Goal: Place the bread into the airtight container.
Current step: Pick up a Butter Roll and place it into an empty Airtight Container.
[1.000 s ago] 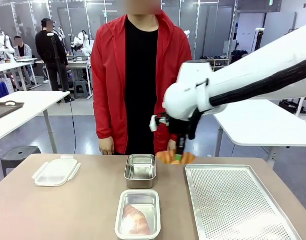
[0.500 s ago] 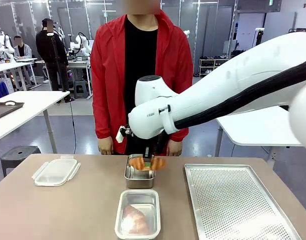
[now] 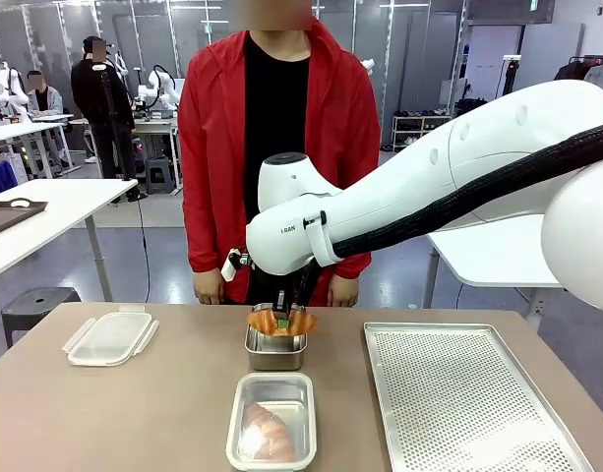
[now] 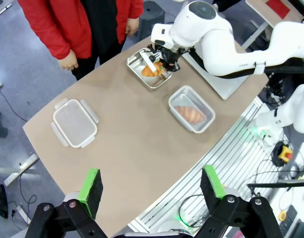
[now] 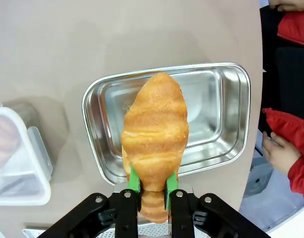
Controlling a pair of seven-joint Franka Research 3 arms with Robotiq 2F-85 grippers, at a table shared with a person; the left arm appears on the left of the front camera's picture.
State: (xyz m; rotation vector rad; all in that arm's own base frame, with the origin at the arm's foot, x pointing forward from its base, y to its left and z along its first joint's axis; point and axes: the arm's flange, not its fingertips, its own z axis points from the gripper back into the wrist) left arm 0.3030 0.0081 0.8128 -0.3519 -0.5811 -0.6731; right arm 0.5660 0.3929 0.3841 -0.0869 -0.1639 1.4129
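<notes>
A golden croissant (image 5: 155, 129) hangs just above the open steel container (image 5: 211, 114), with my right gripper (image 5: 150, 186) shut on its middle. From the front, the croissant (image 3: 281, 322) sits at the rim of the steel container (image 3: 275, 348), under the right gripper (image 3: 281, 315). A second clear container (image 3: 271, 421) nearer me holds another bread. High over the table, my left gripper (image 4: 152, 191) is open and holds nothing; its view shows the croissant (image 4: 152, 70) over the steel container (image 4: 137, 62).
A clear clip-on lid (image 3: 111, 336) lies at the table's left. A perforated metal tray (image 3: 468, 403) covers the right side. A person in a red jacket stands at the far edge, one hand (image 5: 275, 153) close to the steel container.
My right arm has carried the croissant leftward from the tray's far left corner to above the steel container, then lowered it slightly.
</notes>
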